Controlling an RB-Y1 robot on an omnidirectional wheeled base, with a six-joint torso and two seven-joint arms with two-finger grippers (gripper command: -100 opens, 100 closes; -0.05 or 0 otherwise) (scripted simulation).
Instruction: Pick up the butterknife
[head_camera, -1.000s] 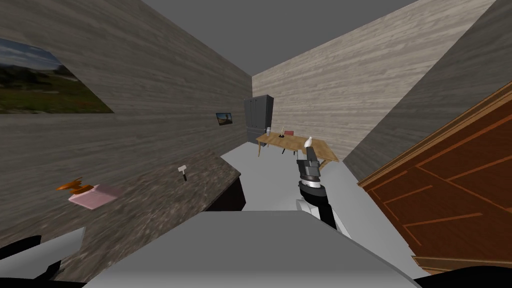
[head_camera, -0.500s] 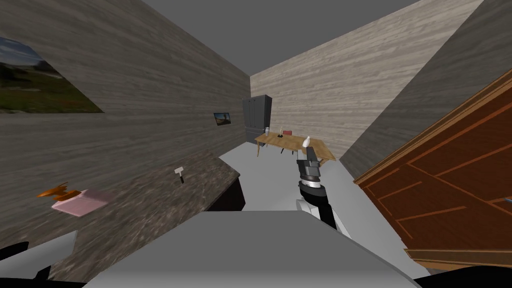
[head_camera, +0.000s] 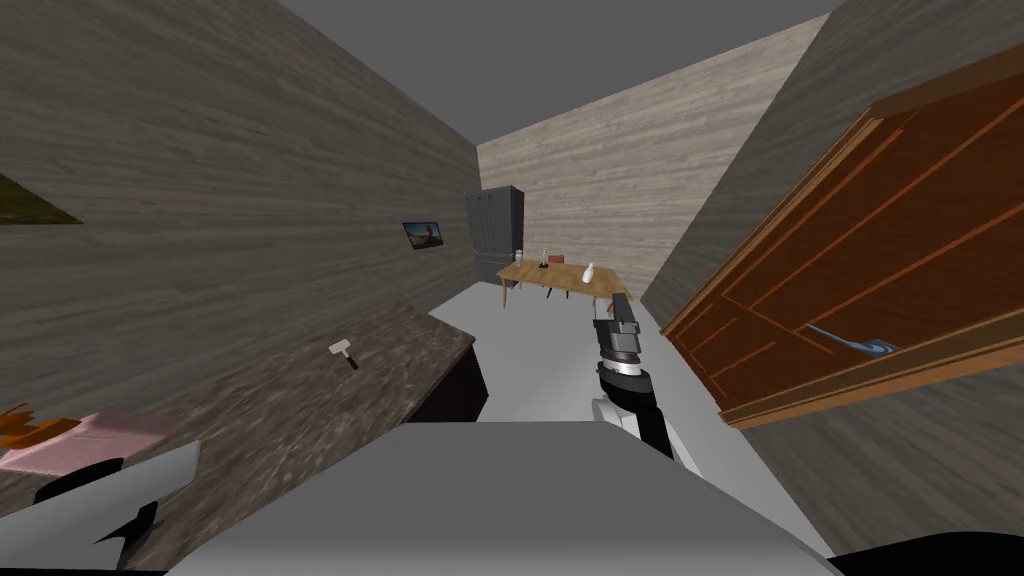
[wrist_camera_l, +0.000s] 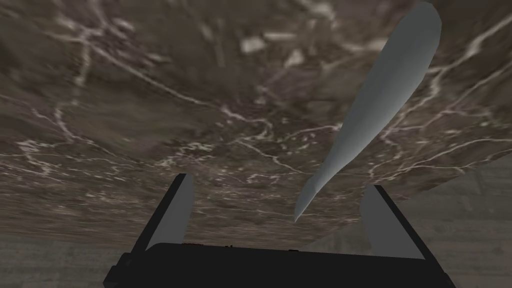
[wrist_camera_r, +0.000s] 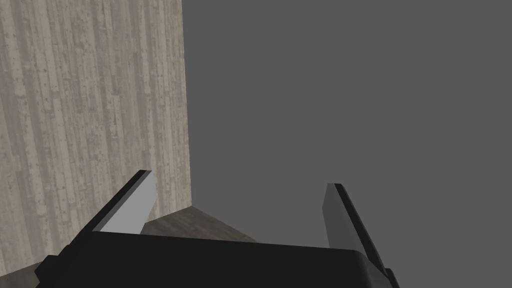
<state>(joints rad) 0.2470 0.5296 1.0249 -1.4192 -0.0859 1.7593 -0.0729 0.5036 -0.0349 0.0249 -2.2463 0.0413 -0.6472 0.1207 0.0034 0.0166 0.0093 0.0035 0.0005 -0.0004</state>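
Left wrist view: the butterknife (wrist_camera_l: 370, 115), plain grey w/ a long tapering shape, lay flat on the dark veined counter (wrist_camera_l: 150, 100). Its pointed end sat between the left gripper (wrist_camera_l: 278, 181) fingers, close to the gripper body, touching neither. It was nearer the finger (wrist_camera_l: 380, 220) by the counter's edge. The rest of the knife ran off at a slant, away from the gripper and further onto the counter. L fingers stood wide apart, approx a third of the pic, nothing held.

Head view: the left arm (head_camera: 110, 500) hung over the counter's near end. Also on the counter were a pink flat thing (head_camera: 90, 440) at the near end and a small white-headed tool (head_camera: 343, 350) toward the far end.

The right gripper (wrist_camera_r: 239, 179) was up and forward, off the counter's far corner, fingers spread and empty.
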